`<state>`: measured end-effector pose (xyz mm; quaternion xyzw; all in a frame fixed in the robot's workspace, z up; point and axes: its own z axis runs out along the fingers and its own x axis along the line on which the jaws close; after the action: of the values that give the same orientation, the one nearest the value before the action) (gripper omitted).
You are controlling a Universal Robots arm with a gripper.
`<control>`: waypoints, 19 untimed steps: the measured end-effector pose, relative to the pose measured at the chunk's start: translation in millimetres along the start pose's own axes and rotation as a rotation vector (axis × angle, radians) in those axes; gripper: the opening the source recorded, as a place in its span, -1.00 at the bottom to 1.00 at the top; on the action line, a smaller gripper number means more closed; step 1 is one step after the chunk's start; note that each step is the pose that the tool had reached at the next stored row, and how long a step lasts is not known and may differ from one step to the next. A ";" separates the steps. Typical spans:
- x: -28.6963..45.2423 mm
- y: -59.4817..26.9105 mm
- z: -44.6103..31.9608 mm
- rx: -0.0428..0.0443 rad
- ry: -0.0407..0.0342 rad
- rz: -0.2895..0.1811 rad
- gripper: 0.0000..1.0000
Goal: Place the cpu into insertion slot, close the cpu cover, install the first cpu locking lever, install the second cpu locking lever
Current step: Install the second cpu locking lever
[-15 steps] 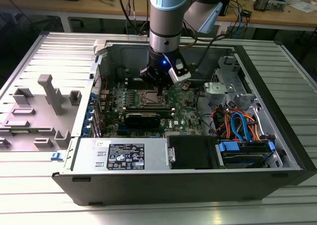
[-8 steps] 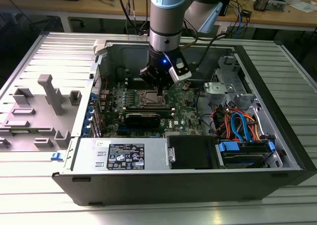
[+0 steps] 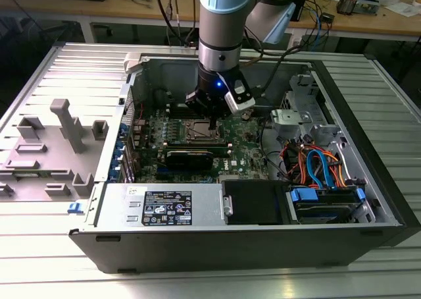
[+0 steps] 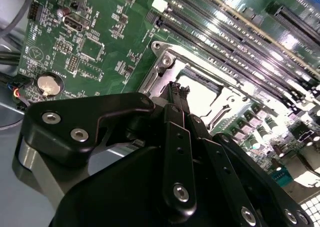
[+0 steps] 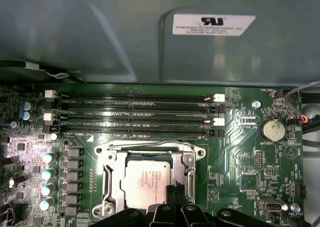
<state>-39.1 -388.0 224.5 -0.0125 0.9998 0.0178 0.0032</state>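
On the slatted metal table (image 3: 39, 259), at the exterior view's left, a set of grey plastic fixtures (image 3: 62, 141) stands beside the open computer case (image 3: 197, 246). Toward the middle of the case lies the green circuit board (image 3: 243, 147). The arm comes straight down over it, and the gripper (image 3: 212, 122) has its tip at the insertion slot (image 3: 199, 129). Further to the exterior view's right, a bundle of orange and blue cables (image 3: 316, 164) runs down to a drive in the corner of the case.

In the first wrist view the cpu (image 5: 145, 179) sits flat inside the slot, and the cpu cover (image 5: 106, 177) lies down around it, so the grey metal top shows through the window. The gripper (image 5: 172, 192) has its fingers drawn together with nothing between them. Their tips rest at the edge of the cpu, on the side away from the long memory slots (image 5: 135, 114). A coin battery (image 5: 273, 130) sits on the board well apart from the slot.

In the second wrist view the joined fingertips (image 4: 177, 89) meet the silvery rim just beside the cpu (image 4: 200, 94). I cannot tell how the locking levers stand.
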 end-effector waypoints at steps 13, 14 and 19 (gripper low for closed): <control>0.2 -11.0 -13.0 -0.0001 0.0000 0.000 -0.79; 0.2 -13.0 -13.1 -0.0001 0.0000 0.000 -0.79; 0.6 -23.5 -13.5 -0.0001 0.0000 0.000 -0.79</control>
<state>-39.1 -412.1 237.1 -0.0124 0.9998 0.0179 0.0032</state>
